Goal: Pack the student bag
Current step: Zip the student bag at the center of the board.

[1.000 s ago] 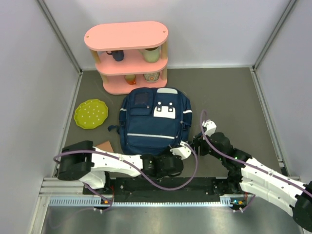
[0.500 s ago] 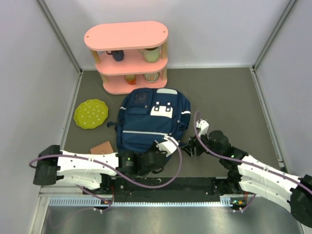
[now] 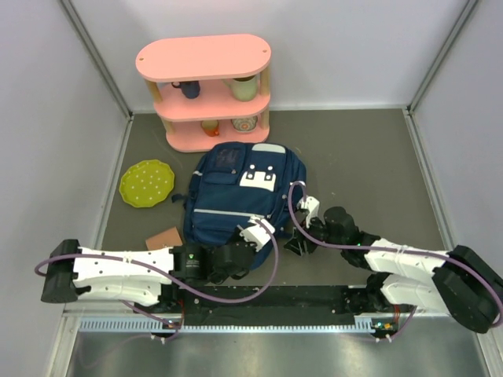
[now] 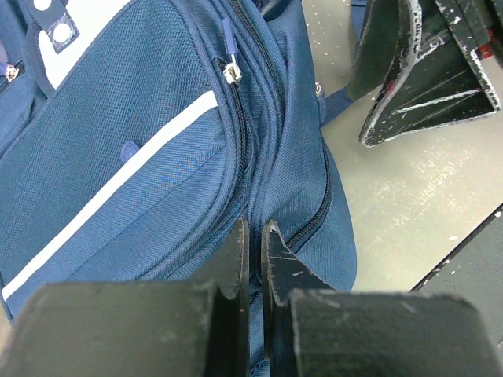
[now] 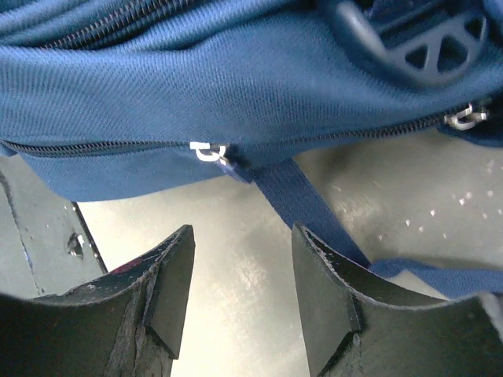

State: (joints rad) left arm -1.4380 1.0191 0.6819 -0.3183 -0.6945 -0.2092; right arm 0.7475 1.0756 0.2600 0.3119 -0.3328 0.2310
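While the student bag (image 3: 244, 196) lies flat mid-surface (image 3: 354, 157), top toward 12 o'clock by the pink shelf (image 3: 204, 56), both arms sit at its near end. L pincer (image 4: 255, 229) is closed, tips pressed on the bag's 5 o'clock corner beside a zip; whether fabric is pinched btw them is unclear. R pincer (image 5: 244, 236) is open w/ nothing in it, just off the bag's edge at approx 4 o'clock, facing a zip pull (image 5: 206, 151) and strap (image 5: 302, 204).

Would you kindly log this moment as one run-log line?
left gripper: shut, tips on bag | right gripper: open, facing zipper pull | bag: lying front up
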